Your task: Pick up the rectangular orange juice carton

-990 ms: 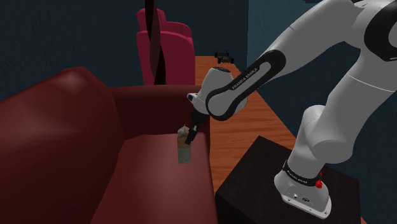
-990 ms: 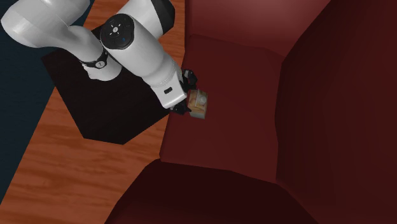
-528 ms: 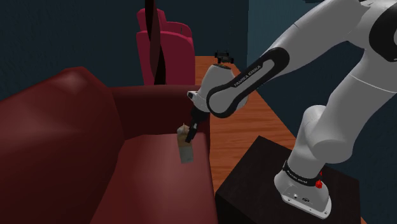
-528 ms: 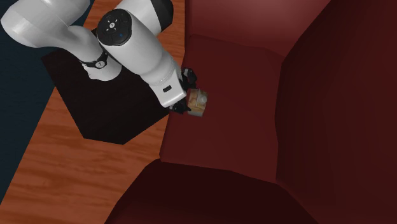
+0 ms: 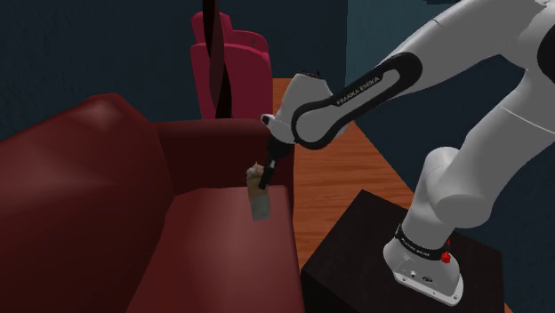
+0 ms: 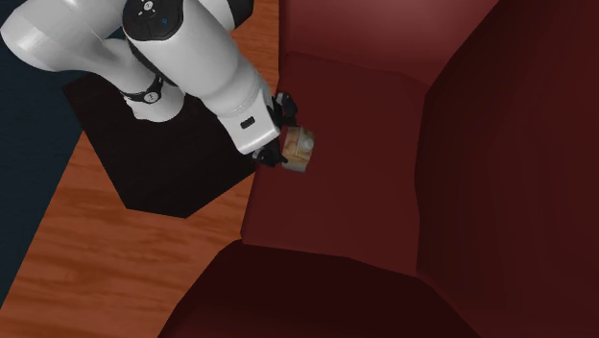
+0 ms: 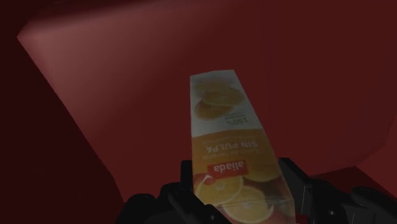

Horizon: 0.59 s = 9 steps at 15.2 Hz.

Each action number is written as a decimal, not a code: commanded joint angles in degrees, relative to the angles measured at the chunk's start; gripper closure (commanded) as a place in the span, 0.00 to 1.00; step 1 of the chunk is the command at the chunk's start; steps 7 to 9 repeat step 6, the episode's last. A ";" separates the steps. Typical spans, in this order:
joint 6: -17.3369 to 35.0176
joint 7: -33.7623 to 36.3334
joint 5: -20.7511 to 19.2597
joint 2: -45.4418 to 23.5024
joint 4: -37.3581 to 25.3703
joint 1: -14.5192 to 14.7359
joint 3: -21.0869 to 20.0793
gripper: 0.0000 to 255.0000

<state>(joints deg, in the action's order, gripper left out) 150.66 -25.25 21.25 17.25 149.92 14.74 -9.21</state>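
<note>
Arm (image 5: 356, 93) extended, hand (image 5: 261, 180) angled down, fingers (image 7: 186, 186) clasping carton (image 7: 226, 127).

The juice carton (image 5: 258, 201) is clasped in the gripper (image 5: 260, 182) at the right edge of the sofa (image 5: 213, 258) seat in the shoulder view. The stand (image 5: 356, 258) rests on the floor (image 5: 329, 187) right of the sofa, and an armchair (image 5: 240, 67) stands far behind.

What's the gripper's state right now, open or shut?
Gripper: shut on the orange juice carton, clasped near one end.
</note>
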 commanded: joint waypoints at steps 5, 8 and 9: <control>-4.58 1.50 -1.41 3.01 -1.65 -0.67 -0.06 1.00; -4.58 1.50 -1.41 3.01 -1.65 -0.67 -0.06 1.00; -4.58 1.50 -1.41 3.01 -1.65 -0.67 -0.06 1.00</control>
